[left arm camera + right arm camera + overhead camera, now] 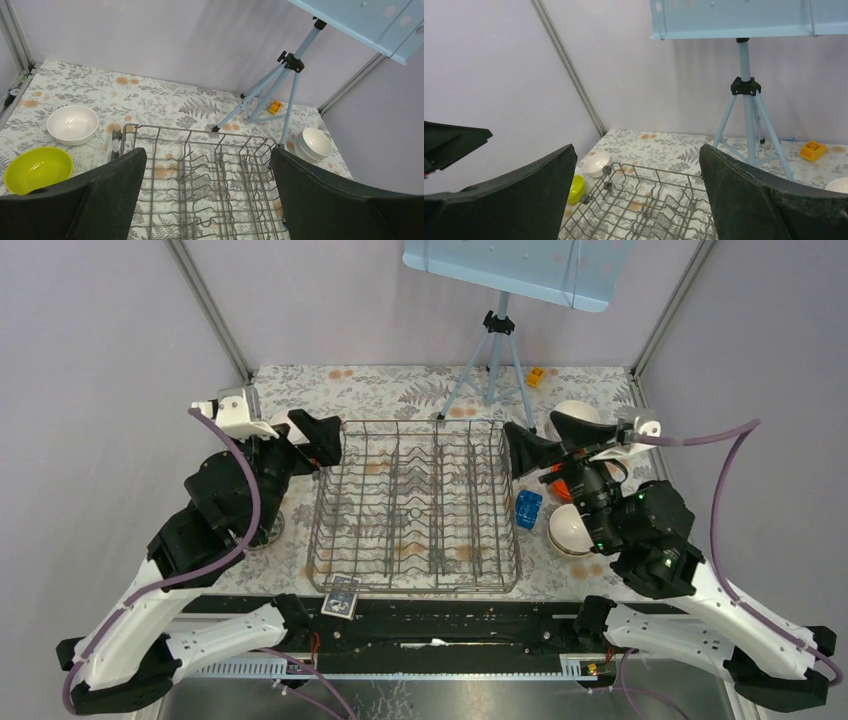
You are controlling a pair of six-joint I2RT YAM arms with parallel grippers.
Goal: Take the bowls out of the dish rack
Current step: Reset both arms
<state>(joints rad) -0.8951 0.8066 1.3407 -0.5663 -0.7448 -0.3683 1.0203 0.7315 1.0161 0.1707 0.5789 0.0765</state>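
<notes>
The dish rack (415,505), a grey wire basket with rows of upright tines, sits at the centre of the floral-patterned table (400,390). The left gripper (300,445) hovers at the rack's far left corner with its jaws spread wide and holds nothing. The right gripper (555,438) hovers at the far right corner, also spread wide and holding nothing. All visible bowls stand on the table outside the rack. In the left wrist view, a white bowl (72,124) and a lime-yellow bowl (37,169) lie to the left of the rack, and stacked white bowls (312,145) lie at its far right. Another white bowl (570,530) rests just beside a blue block (527,508). A light-blue tripod (495,360) stands behind the rack.
</notes>
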